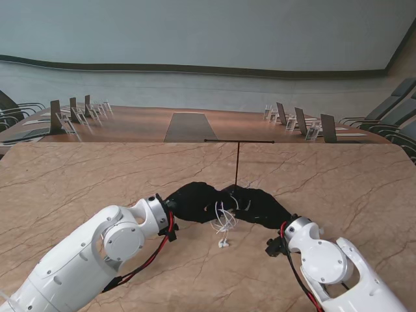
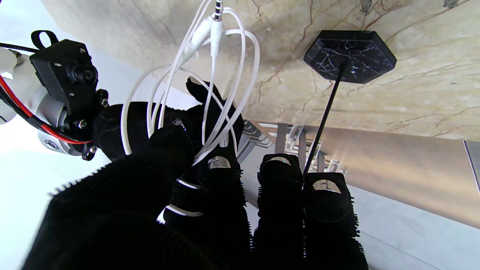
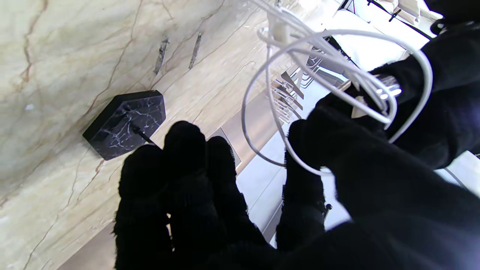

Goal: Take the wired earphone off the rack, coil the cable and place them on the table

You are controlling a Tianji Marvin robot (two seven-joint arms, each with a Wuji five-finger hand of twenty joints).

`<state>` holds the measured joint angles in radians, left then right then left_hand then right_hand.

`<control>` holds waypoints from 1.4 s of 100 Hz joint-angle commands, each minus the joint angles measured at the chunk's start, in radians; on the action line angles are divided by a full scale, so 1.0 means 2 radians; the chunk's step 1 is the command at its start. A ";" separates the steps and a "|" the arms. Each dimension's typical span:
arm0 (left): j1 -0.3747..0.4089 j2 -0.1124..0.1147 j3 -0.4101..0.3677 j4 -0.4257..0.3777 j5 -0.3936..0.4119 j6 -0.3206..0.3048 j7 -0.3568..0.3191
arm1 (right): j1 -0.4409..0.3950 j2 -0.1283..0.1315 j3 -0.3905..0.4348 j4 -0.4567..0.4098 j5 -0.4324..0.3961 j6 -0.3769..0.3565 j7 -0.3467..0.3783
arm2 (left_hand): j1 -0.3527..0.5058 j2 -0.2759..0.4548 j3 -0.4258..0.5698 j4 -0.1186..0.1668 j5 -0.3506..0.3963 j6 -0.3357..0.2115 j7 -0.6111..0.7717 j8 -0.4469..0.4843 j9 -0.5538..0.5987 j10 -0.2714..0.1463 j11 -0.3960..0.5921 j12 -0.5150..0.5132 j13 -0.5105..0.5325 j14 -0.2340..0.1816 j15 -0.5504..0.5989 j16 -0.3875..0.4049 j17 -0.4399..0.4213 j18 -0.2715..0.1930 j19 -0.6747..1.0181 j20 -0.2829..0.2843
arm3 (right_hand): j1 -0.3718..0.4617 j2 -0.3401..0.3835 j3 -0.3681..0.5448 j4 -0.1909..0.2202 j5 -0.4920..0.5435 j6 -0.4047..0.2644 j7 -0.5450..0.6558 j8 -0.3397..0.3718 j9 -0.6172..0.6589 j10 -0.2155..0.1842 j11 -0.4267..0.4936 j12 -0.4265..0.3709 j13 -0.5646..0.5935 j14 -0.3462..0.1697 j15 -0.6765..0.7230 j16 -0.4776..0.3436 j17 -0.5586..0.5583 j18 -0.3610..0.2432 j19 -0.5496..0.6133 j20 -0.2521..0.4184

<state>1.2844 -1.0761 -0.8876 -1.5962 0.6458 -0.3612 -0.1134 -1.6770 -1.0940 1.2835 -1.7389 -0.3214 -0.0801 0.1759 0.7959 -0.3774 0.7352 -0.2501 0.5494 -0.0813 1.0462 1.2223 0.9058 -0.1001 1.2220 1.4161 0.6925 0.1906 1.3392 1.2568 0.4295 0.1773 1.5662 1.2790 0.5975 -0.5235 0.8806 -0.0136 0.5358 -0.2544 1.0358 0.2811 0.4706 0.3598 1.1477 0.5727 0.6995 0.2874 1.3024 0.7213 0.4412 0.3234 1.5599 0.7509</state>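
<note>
Both hands holding the coiled earphone cable over the table.
Left hand (image 1: 195,200) and right hand (image 1: 263,207) are pinching white earphone cable (image 1: 225,221) loops between them, earbuds dangling toward table (image 1: 78,175); rack (image 1: 238,153) is standing just behind.

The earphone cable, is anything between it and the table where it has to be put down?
Nothing visible. The earphone cable hangs coiled between both hands over bare table; the rack stands farther from me.

Glossy white plastic cable (image 2: 240,80), fuzzy black knit fingers (image 2: 279,176), polished veined marble table (image 1: 78,188)
</note>
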 commanded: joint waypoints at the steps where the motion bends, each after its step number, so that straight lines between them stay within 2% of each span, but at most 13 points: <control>1: 0.004 0.000 0.000 -0.001 0.001 0.001 -0.004 | -0.004 0.000 0.002 -0.002 0.007 -0.003 -0.005 | 0.015 0.020 -0.003 0.012 0.016 -0.024 0.052 0.029 0.006 0.003 0.011 0.005 -0.001 -0.005 0.009 -0.001 0.001 -0.004 0.017 0.000 | -0.019 0.014 -0.011 -0.021 -0.022 -0.020 -0.006 -0.012 -0.022 -0.010 -0.005 0.004 -0.017 -0.001 -0.008 0.010 -0.014 -0.043 0.008 0.003; 12: 0.005 0.001 0.001 -0.001 0.001 0.001 -0.007 | -0.006 0.000 0.007 -0.001 0.003 -0.004 -0.007 | 0.015 0.019 -0.003 0.012 0.017 -0.024 0.052 0.030 0.007 0.003 0.011 0.005 0.000 -0.005 0.009 -0.001 0.001 -0.004 0.017 0.000 | -0.027 0.023 -0.015 -0.020 -0.034 -0.023 -0.017 -0.018 -0.030 -0.013 -0.008 0.002 -0.022 -0.004 -0.011 0.013 -0.019 -0.046 0.005 0.003; 28: 0.004 0.001 0.002 -0.001 0.001 0.002 -0.009 | -0.006 -0.001 0.010 0.001 0.006 -0.003 -0.011 | 0.015 0.020 -0.003 0.012 0.017 -0.024 0.051 0.030 0.007 0.003 0.011 0.005 0.000 -0.005 0.009 -0.001 0.001 -0.004 0.017 0.000 | -0.010 0.021 -0.014 -0.019 -0.022 -0.022 -0.003 -0.018 -0.022 -0.009 -0.008 0.000 -0.017 0.001 -0.010 0.018 -0.016 -0.041 0.006 0.005; 44: 0.003 0.001 0.004 0.000 0.000 0.002 -0.011 | -0.006 0.000 0.010 0.001 0.006 0.002 -0.005 | 0.016 0.019 -0.003 0.012 0.016 -0.024 0.051 0.030 0.006 0.003 0.011 0.005 -0.001 -0.005 0.009 -0.001 -0.001 -0.005 0.016 -0.001 | -0.024 0.040 -0.020 -0.011 -0.041 -0.030 -0.039 -0.036 -0.028 -0.008 -0.013 -0.004 -0.022 0.001 -0.014 0.021 -0.021 -0.042 0.004 0.006; 55: 0.002 0.001 0.006 0.001 0.000 0.002 -0.010 | -0.004 -0.001 0.008 0.002 0.010 0.004 -0.006 | 0.015 0.019 -0.003 0.012 0.017 -0.024 0.051 0.030 0.006 0.003 0.011 0.005 -0.001 -0.005 0.009 -0.001 0.000 -0.005 0.016 -0.001 | 0.016 0.042 -0.034 -0.016 -0.005 -0.029 -0.001 -0.041 -0.018 -0.004 -0.008 -0.004 -0.014 0.004 -0.012 0.024 -0.016 -0.039 0.006 0.008; 68: 0.002 0.001 0.005 0.000 0.002 0.002 -0.011 | -0.001 -0.001 0.003 0.003 0.012 0.008 -0.008 | 0.015 0.020 -0.003 0.012 0.017 -0.025 0.051 0.031 0.006 0.003 0.010 0.005 -0.001 -0.005 0.009 -0.001 0.000 -0.005 0.016 -0.001 | 0.052 0.070 -0.063 -0.012 0.024 -0.035 0.030 0.003 -0.008 -0.002 0.004 -0.001 -0.005 0.003 -0.007 0.025 -0.008 -0.038 0.010 0.010; 78: 0.003 0.002 0.004 0.000 0.003 0.003 -0.011 | 0.000 -0.002 0.001 0.005 0.010 0.007 -0.014 | 0.016 0.019 -0.004 0.012 0.017 -0.024 0.051 0.031 0.007 0.003 0.011 0.005 -0.001 -0.005 0.009 -0.001 0.000 -0.005 0.016 -0.001 | 0.070 0.074 -0.059 -0.004 0.043 -0.041 0.052 0.087 0.011 0.000 0.022 0.012 0.011 0.002 0.002 0.024 0.007 -0.036 0.017 0.012; 85: 0.003 0.002 0.004 -0.001 0.004 0.003 -0.011 | 0.001 -0.004 0.000 0.007 0.009 0.005 -0.020 | 0.016 0.020 -0.004 0.012 0.017 -0.024 0.051 0.031 0.006 0.003 0.010 0.005 -0.001 -0.005 0.009 -0.001 0.000 -0.004 0.016 -0.001 | 0.075 0.062 -0.029 0.000 0.059 -0.020 0.061 0.117 0.052 -0.004 0.030 0.004 0.034 0.005 0.016 0.025 0.027 -0.025 0.026 0.013; 92: 0.003 0.002 0.004 -0.001 0.004 0.003 -0.011 | 0.004 -0.004 -0.002 0.011 0.010 -0.002 -0.023 | 0.016 0.020 -0.004 0.012 0.017 -0.025 0.050 0.031 0.006 0.003 0.010 0.005 -0.001 -0.005 0.009 -0.001 -0.001 -0.005 0.016 -0.001 | 0.081 0.052 -0.004 0.001 0.066 0.013 0.067 0.126 0.108 -0.007 0.043 0.011 0.072 0.006 0.043 0.029 0.059 -0.014 0.047 0.020; 103: 0.003 0.002 0.005 0.000 0.004 0.003 -0.011 | 0.006 -0.001 -0.002 0.011 0.011 -0.009 -0.011 | 0.016 0.020 -0.004 0.012 0.017 -0.025 0.050 0.031 0.006 0.003 0.010 0.005 -0.001 -0.005 0.009 -0.001 -0.001 -0.005 0.015 -0.001 | 0.079 0.027 0.039 0.001 0.080 0.037 0.074 0.114 0.158 0.001 0.048 0.037 0.118 0.006 0.076 0.028 0.103 -0.004 0.073 0.026; 117: 0.001 0.001 0.007 0.001 0.003 0.004 -0.010 | 0.006 -0.001 -0.005 0.007 0.029 -0.006 -0.002 | 0.016 0.020 -0.004 0.012 0.016 -0.025 0.050 0.031 0.006 0.003 0.010 0.005 -0.001 -0.005 0.009 -0.001 -0.001 -0.005 0.015 -0.001 | 0.104 -0.017 0.088 -0.012 0.100 0.079 0.083 0.094 0.194 0.036 0.039 0.054 0.153 0.012 0.102 0.024 0.145 0.013 0.096 0.028; 127: 0.000 0.001 0.009 0.002 0.001 0.005 -0.010 | 0.006 -0.002 -0.009 0.004 0.036 0.001 -0.002 | 0.017 0.020 -0.005 0.012 0.017 -0.025 0.050 0.031 0.006 0.003 0.010 0.005 -0.001 -0.005 0.009 -0.001 -0.001 -0.004 0.016 -0.001 | 0.115 -0.043 0.121 -0.028 0.107 0.094 0.094 0.088 0.209 0.043 0.026 0.053 0.173 0.016 0.090 0.003 0.170 0.024 0.103 0.010; 140: -0.001 0.000 0.010 0.002 0.000 0.006 -0.008 | 0.006 -0.002 -0.013 -0.001 0.044 0.010 -0.001 | 0.017 0.021 -0.005 0.012 0.016 -0.025 0.050 0.031 0.006 0.003 0.010 0.005 -0.001 -0.005 0.009 -0.001 0.000 -0.004 0.016 -0.001 | 0.120 -0.060 0.143 -0.036 0.118 0.104 0.099 0.085 0.228 0.048 0.012 0.056 0.198 0.019 0.073 -0.009 0.195 0.037 0.107 -0.011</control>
<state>1.2793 -1.0715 -0.8686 -1.5924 0.6485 -0.3542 -0.1311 -1.6610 -1.0928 1.2648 -1.7274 -0.2398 -0.0679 0.1715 0.7959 -0.3772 0.7351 -0.2501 0.5494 -0.0813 1.0462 1.2231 0.9045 -0.0933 1.2220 1.4161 0.6925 0.1906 1.3392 1.2564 0.4295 0.1773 1.5663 1.2788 0.7478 -0.6012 1.0790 -0.0635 0.7048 -0.0050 1.1211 0.4410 0.8980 0.3574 1.1794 0.6636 1.0260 0.2697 1.4258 0.7137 0.7867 0.4145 1.7032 0.7846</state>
